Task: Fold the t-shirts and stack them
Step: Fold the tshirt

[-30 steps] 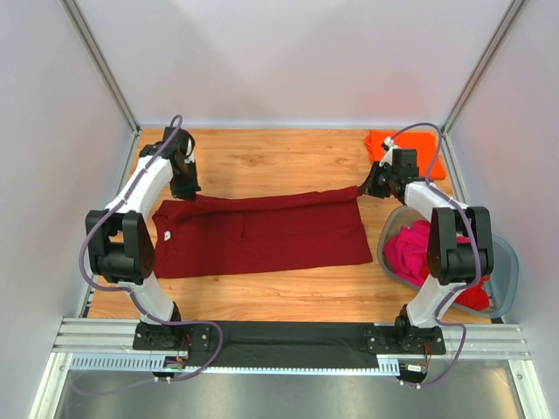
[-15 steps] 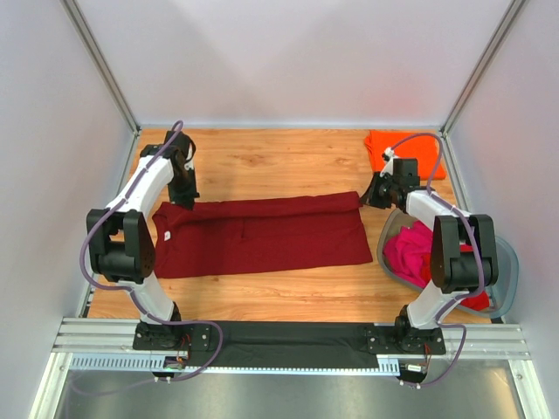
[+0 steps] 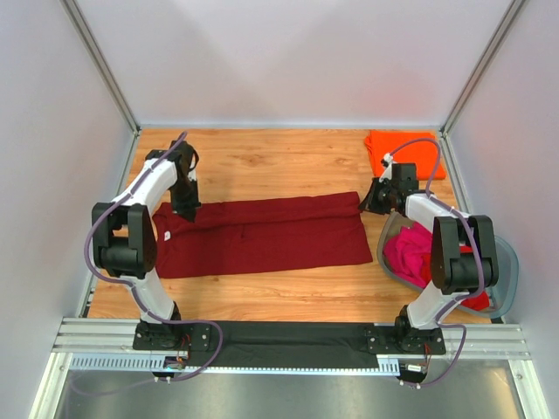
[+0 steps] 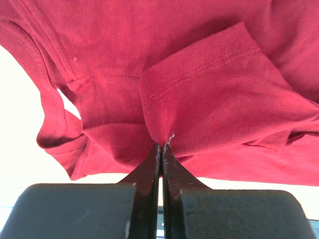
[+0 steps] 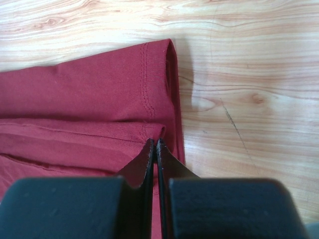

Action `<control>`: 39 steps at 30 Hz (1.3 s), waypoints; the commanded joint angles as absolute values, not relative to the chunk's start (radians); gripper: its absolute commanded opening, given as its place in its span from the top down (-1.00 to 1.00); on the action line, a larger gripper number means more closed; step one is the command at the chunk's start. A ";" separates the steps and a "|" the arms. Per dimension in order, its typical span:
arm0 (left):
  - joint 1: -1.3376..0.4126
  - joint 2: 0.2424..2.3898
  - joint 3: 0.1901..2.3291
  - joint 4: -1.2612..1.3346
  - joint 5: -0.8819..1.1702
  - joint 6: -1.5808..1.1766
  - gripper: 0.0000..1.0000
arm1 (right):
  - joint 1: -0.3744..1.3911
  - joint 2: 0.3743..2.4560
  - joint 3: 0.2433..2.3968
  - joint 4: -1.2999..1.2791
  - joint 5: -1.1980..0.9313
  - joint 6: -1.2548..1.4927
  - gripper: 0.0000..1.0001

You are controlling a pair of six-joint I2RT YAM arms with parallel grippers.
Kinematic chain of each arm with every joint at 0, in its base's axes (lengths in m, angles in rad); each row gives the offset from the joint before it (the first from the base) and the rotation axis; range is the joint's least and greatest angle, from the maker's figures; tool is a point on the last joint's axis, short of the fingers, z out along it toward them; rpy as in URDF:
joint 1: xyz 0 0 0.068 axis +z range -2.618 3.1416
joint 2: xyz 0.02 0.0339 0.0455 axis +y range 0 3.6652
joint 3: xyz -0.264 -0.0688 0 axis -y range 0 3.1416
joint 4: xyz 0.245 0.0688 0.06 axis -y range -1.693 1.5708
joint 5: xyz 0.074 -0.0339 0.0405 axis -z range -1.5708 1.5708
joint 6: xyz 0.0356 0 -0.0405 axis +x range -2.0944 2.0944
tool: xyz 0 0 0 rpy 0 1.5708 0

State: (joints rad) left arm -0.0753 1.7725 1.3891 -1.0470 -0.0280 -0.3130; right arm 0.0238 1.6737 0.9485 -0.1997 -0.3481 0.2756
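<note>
The dark maroon t-shirt lies spread across the middle of the table, its far edge folded toward the front. My left gripper is shut on its far-left sleeve, which hangs from the closed jaws. My right gripper is shut on the shirt's far-right hem corner, low over the wood. A folded bright orange t-shirt lies at the far right corner. Magenta-pink and red shirts sit in the tub.
The grey translucent tub stands at the right edge beside my right arm. White walls with metal frame posts enclose the table. A black strip and metal rails run along the near edge.
Both grippers have carried the maroon shirt's far edge toward the front, folding it over the body. The left gripper moved nearer; the right gripper dropped lower.
</note>
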 commanded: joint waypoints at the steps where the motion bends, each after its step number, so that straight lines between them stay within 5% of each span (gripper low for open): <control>1: -0.077 1.789 1.411 -1.107 -0.054 -0.328 1.00 | 0.028 1.626 0.936 -0.207 -0.330 0.267 0.99; 13: -0.077 1.813 1.416 -1.161 -0.055 -0.354 1.00 | 0.031 1.600 0.876 -0.193 -0.321 0.288 0.91; 15: -0.080 1.828 1.420 -1.172 -0.054 -0.357 0.84 | 0.031 1.597 0.873 -0.209 -0.299 0.290 0.70; 16: -0.083 1.830 1.424 -1.186 -0.054 -0.359 0.55 | 0.031 1.597 0.879 -0.218 -0.295 0.288 0.64; 20: -0.101 1.822 1.472 -1.216 -0.017 -0.338 0.31 | 0.034 1.603 0.963 -0.343 -0.226 0.322 0.39; 25: -0.175 1.784 1.548 -1.119 -0.006 -0.334 0.24 | 0.141 1.635 1.072 -0.425 -0.137 0.350 0.49; 32: -0.206 1.865 1.529 -0.874 0.334 -0.431 0.26 | 0.198 1.773 1.209 -0.436 -0.110 0.370 0.63; 39: -0.264 1.944 1.510 -0.911 0.328 -0.425 0.30 | 0.213 1.819 1.188 -0.491 -0.103 0.347 0.73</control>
